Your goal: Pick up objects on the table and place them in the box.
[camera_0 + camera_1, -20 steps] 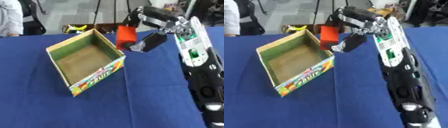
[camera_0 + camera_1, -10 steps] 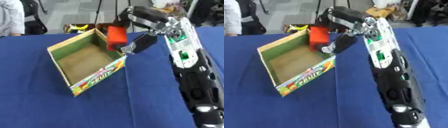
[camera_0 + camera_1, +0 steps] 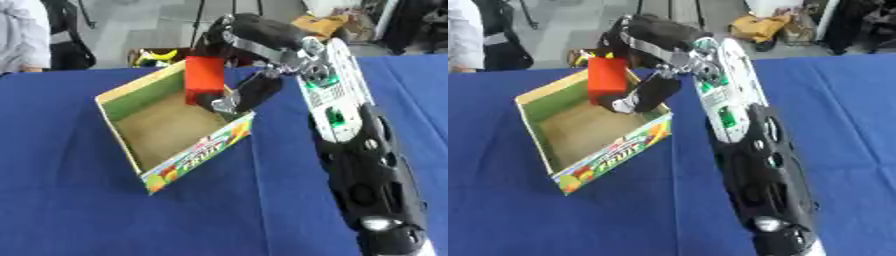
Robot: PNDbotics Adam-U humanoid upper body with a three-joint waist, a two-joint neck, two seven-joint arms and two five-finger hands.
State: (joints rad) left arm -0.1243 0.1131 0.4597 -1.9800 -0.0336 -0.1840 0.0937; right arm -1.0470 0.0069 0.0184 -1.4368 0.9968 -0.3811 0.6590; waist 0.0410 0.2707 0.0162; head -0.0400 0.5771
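1. The right hand (image 3: 229, 47) reaches in from the right with its fingers and thumb curled round a red block (image 3: 204, 80); the block hangs upright over the far right corner of the open cardboard box (image 3: 188, 151), above the rim rather than resting on the floor.
2. Risk — the block sits close to the right wall; if it is let go here it could, I judge, catch the rim and tip outward onto the cloth; shifting it toward the box's middle first would avoid this.
3. Risk — the thumb (image 3: 245, 95) hangs just at the right wall; a lower reach may nudge the light box and skew it.
4. The left hand shows in neither view.
5. The surface is a table under a dark blue cloth (image 3: 79, 210); no other loose object shows on it.
6. Beyond — a grey floor, dark stands, yellow gear (image 3: 770, 26) and a person in white at the far left edge.
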